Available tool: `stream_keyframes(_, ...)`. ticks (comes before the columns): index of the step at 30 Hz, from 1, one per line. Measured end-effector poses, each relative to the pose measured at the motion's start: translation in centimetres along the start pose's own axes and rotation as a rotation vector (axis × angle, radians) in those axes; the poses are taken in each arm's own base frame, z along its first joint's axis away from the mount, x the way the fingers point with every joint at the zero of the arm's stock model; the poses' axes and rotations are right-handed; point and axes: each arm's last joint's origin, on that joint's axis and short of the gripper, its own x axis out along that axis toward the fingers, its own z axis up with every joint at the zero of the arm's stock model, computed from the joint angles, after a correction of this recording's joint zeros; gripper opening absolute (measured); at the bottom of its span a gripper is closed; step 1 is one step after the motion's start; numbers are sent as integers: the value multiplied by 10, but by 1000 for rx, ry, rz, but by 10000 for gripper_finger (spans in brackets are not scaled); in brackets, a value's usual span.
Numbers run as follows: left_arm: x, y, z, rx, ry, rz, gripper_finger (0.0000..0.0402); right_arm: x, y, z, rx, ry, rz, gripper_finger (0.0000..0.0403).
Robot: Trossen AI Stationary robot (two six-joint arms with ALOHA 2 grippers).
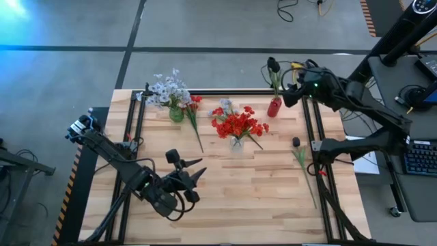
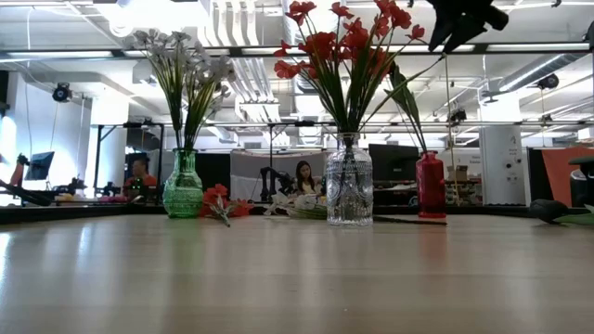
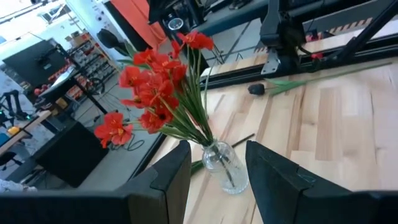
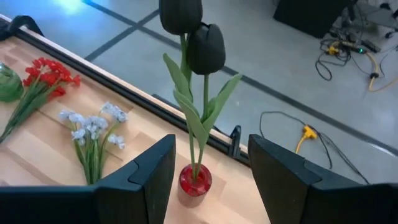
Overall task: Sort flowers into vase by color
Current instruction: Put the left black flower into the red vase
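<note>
Stem of dark-blossomed flower (image 1: pixel 302 162) at worktop's (image 1: pixel 225 198) 3 o'clock: light, floppy, grip mid-stem. Right gripper (image 4: pixel 208 180) and left gripper (image 3: pixel 216 177) jaws open, empty.

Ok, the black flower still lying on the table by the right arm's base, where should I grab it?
Take the black flower at mid-stem, coming straight down with the right pincer, fingers across the stem. It lies flat with its dark head toward the vases and its thin stem running toward the near edge, so the head gives little to hold.
</note>
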Motion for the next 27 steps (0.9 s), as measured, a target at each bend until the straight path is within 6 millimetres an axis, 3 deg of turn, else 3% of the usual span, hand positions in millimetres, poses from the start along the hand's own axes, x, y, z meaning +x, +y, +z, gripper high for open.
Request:
stream_keyframes(12, 11, 0, -3, 145, 23, 30, 136, 25, 13, 0, -41, -39, 1, 194)
stream_keyframes(16, 13, 2, -6, 228, 42, 37, 136, 20, 13, 7, 5, -95, 19, 194)
stream_keyframes(27, 12, 4, -16, 288, 91, 37, 136, 11, 21, -1, 88, -61, 75, 194)
